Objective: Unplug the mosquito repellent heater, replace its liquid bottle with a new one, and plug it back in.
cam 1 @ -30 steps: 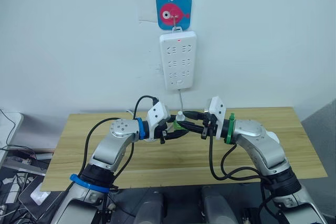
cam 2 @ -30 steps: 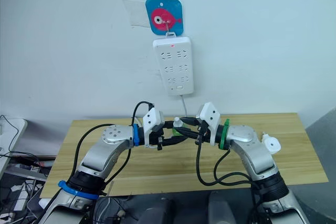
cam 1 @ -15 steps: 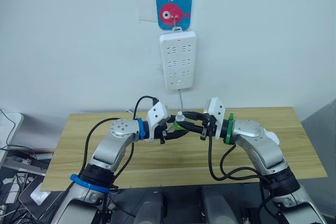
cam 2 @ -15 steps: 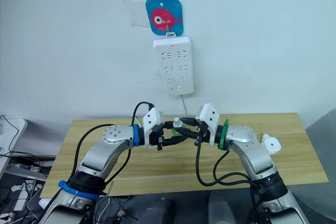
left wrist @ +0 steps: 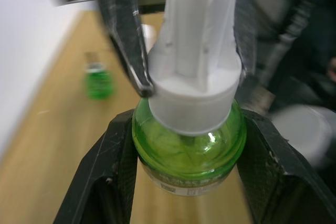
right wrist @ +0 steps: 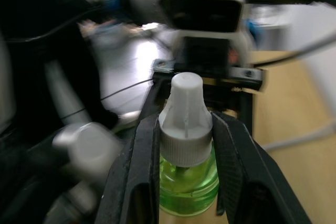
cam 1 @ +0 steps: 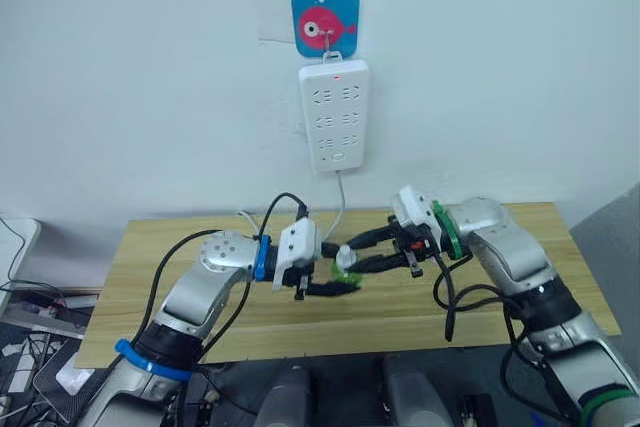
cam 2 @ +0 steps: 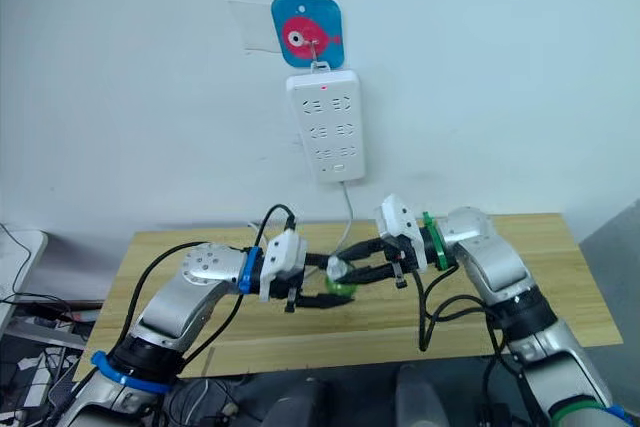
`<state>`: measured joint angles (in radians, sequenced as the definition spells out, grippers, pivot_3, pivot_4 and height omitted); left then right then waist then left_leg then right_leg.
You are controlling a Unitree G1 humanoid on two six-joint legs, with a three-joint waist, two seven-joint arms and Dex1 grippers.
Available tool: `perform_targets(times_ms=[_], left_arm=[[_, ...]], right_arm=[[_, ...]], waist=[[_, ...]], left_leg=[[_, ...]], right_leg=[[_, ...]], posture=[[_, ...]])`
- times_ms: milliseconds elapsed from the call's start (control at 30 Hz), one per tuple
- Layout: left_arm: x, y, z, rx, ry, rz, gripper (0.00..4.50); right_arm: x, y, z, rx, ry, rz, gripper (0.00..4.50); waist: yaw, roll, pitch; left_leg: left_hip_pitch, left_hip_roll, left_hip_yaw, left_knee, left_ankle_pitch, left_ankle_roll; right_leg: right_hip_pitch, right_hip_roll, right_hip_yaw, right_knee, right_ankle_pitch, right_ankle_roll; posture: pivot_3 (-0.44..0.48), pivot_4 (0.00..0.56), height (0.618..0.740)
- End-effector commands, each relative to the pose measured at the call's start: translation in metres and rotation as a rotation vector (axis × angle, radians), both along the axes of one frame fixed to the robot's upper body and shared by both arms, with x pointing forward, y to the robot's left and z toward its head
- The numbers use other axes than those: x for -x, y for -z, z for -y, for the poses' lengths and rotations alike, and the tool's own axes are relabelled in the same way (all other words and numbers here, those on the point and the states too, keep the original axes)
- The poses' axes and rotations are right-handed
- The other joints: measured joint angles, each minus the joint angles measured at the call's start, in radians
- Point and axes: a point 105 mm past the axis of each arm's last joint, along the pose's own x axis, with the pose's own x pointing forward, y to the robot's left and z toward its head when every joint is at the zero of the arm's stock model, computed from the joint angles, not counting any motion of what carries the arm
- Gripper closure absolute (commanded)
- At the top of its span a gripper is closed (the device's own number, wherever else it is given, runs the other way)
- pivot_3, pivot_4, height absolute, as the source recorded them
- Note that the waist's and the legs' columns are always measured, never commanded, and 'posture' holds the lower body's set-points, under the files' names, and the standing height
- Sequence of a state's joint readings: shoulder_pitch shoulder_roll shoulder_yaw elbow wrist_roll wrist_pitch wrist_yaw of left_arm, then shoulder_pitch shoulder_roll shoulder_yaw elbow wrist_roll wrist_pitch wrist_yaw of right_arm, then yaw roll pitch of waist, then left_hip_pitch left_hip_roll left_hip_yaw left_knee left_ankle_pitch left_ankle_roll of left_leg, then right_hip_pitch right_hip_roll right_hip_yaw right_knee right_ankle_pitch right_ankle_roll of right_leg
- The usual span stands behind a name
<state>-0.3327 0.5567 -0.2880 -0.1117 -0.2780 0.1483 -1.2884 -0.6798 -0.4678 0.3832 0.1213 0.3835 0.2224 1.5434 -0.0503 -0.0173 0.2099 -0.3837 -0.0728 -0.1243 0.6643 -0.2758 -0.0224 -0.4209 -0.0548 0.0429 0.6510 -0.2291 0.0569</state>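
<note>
Bottle [left wrist: 188, 145] of green liquid with a white cap sits clamped at its body in the left hand [cam 1: 338, 275], above the counter [cam 1: 130, 287]; the right hand [cam 1: 352, 252] pinches its cap.

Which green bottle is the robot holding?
The capped bottle between both grippers, left gripper on its body, right gripper at its cap. The other bottle stands on the table.

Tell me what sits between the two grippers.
A green liquid bottle with a white cap, gripped by the left gripper and right gripper, seen in both wrist views.
</note>
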Motion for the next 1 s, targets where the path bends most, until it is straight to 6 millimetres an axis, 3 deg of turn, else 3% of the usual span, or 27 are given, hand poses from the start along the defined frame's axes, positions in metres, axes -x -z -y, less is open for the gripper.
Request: perform_targets(times_ms=[33, 100, 267, 433, 633, 1000], left_arm=[[0.013, -0.010, 0.004, -0.001, 0.130, 0.065, 2.24], [0.013, -0.010, 0.004, -0.005, 0.142, 0.070, 2.24], [0.007, -0.011, 0.004, 0.010, 0.101, 0.069, 2.24], [-0.003, -0.012, 0.001, 0.051, 0.001, 0.056, 2.24], [-0.017, -0.014, 0.005, 0.120, -0.152, 0.031, 2.24], [-0.033, -0.016, 0.005, 0.164, -0.318, 0.046, 2.24]], right_arm=[[-0.009, -0.014, -0.007, 0.000, -0.090, 0.038, 3.47], [-0.012, -0.017, -0.008, 0.004, -0.099, 0.038, 3.47], [-0.008, -0.015, 0.004, 0.042, -0.112, 0.023, 1.78], [-0.010, -0.013, 0.035, 0.065, -0.008, -0.004, 0.06], [-0.018, -0.013, 0.058, 0.023, 0.224, -0.007, 0.02], [-0.005, -0.012, 0.013, -0.160, 0.545, -0.010, 0.02]], waist=[[0.000, 0.000, 0.000], [0.003, 0.000, 0.000], [0.025, 0.000, 0.000], [0.025, 0.000, 0.000], [0.020, 0.000, 0.000], [0.020, 0.000, 0.000]], left_leg=[[0.000, 0.001, 0.000, 0.000, 0.000, 0.000], [0.000, 0.001, -0.001, 0.000, 0.000, -0.001], [-0.002, -0.001, -0.001, 0.000, 0.000, -0.001], [-0.003, -0.001, -0.001, 0.001, 0.000, -0.001], [-0.002, 0.000, -0.001, 0.001, 0.000, 0.000], [-0.002, 0.001, 0.000, 0.001, 0.000, 0.000]], right_leg=[[0.000, 0.000, 0.000, 0.000, 0.000, 0.000], [-0.001, 0.000, 0.000, 0.000, 0.000, -0.001], [-0.001, -0.001, 0.000, -0.004, 0.000, -0.001], [-0.001, -0.002, 0.000, -0.003, 0.000, -0.001], [-0.001, -0.002, 0.000, -0.001, 0.000, -0.001], [-0.001, -0.001, 0.000, 0.000, 0.000, -0.001]], posture=[[0.013, 0.172, 0.740], [0.013, 0.172, 0.740], [0.019, 0.172, 0.740], [0.001, 0.169, 0.740], [-0.036, 0.175, 0.740], [-0.047, 0.187, 0.740]])
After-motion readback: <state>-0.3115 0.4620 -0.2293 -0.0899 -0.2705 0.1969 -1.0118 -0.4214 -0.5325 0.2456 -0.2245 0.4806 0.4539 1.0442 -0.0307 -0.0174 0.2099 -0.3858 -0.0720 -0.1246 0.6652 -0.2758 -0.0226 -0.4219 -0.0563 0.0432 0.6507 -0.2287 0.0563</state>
